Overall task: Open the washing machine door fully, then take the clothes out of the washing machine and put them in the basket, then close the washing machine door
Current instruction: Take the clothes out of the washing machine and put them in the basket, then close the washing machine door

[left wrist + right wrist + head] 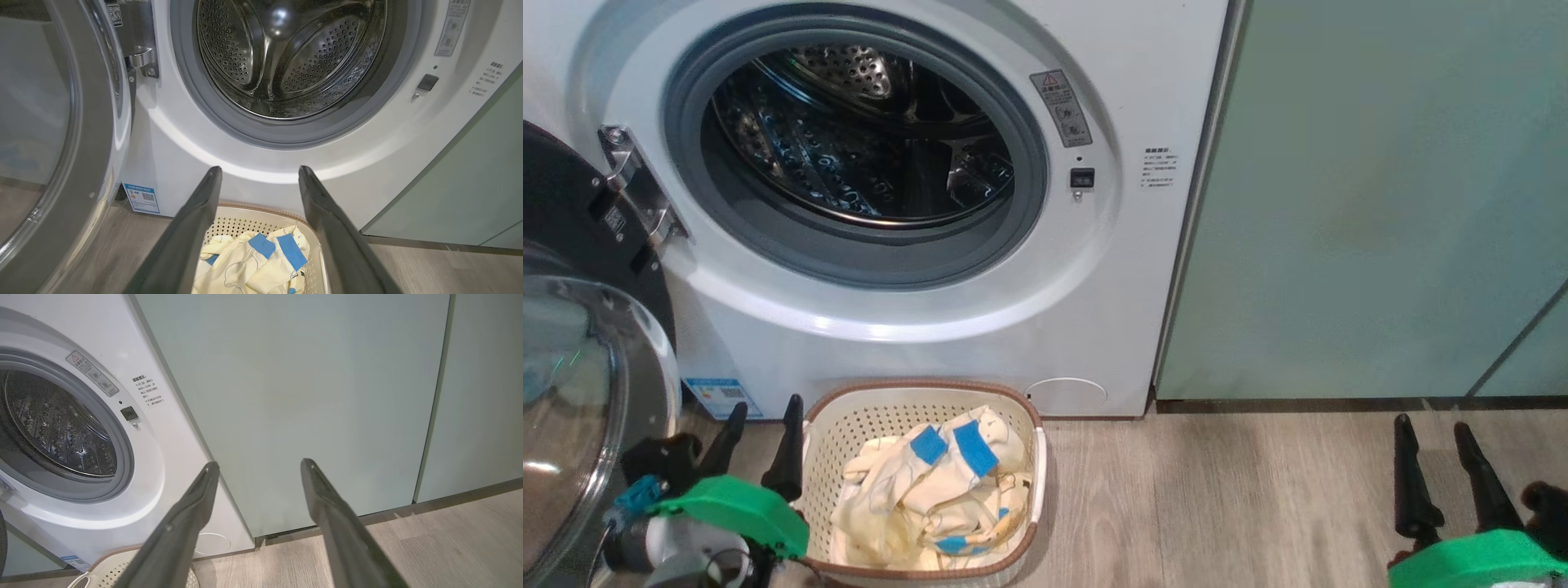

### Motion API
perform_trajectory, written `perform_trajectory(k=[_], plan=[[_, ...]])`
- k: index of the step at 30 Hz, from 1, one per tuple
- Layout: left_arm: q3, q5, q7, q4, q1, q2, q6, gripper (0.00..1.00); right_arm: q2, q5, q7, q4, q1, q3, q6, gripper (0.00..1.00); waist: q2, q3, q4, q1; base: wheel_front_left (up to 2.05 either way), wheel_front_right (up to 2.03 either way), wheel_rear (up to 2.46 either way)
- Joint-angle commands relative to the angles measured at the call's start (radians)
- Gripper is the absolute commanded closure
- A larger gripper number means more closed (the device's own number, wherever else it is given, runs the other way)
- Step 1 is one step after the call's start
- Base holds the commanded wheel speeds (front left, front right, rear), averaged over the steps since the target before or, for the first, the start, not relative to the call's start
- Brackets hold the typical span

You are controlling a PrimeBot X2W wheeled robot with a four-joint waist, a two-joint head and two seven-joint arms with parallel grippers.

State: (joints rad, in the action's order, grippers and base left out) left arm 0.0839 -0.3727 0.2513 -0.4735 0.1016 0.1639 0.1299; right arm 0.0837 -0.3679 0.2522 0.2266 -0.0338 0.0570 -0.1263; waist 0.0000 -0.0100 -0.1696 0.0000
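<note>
Wooden floor (1217, 490) holds the basket (923, 386); washing machine door (580, 376) hangs open left; both jaws gape, empty.

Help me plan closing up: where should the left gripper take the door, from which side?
Probably the door, on its rim near the free edge, farthest from the hinge, approached from the inner face beside the left gripper. The rim looks thin enough to pinch; the bulging glass bowl gives no purchase.

Warning triangle label (1061, 107) on the washing machine (931, 359); its print seems illegible.
</note>
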Motion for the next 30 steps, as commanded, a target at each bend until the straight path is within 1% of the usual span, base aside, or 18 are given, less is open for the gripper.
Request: perform_trajectory(k=[1,14,18,24,30], plan=[[0.036,-0.003,0.01,0.022,0.036,0.027,0.001,0.0,0.007,0.006,0.01,-0.033,0.036,0.014,-0.004,0.0,0.0,-0.001,-0.001,0.0,0.0,0.0,0.0],[0.042,0.002,0.01,0.021,0.038,0.021,0.001,0.0,0.012,0.001,0.01,-0.031,0.035,0.015,-0.004,0.0,0.0,0.0,0.001,0.0,-0.01,0.01,0.0],[0.047,0.006,0.01,0.019,0.037,0.017,0.001,0.0,0.012,0.0,0.01,-0.028,0.034,0.02,-0.004,0.0,0.0,-0.001,0.002,0.0,-0.44,0.44,0.0],[0.043,0.001,0.01,0.016,0.036,0.014,0.001,0.0,0.009,-0.005,0.01,-0.025,0.027,0.013,-0.004,0.0,0.0,-0.003,0.005,0.0,-1.13,1.13,0.0],[0.039,-0.004,0.01,0.019,0.034,0.019,0.001,0.0,0.007,-0.005,0.01,-0.025,0.023,0.014,-0.004,0.0,0.0,-0.003,0.009,0.0,-1.92,1.92,0.0]])
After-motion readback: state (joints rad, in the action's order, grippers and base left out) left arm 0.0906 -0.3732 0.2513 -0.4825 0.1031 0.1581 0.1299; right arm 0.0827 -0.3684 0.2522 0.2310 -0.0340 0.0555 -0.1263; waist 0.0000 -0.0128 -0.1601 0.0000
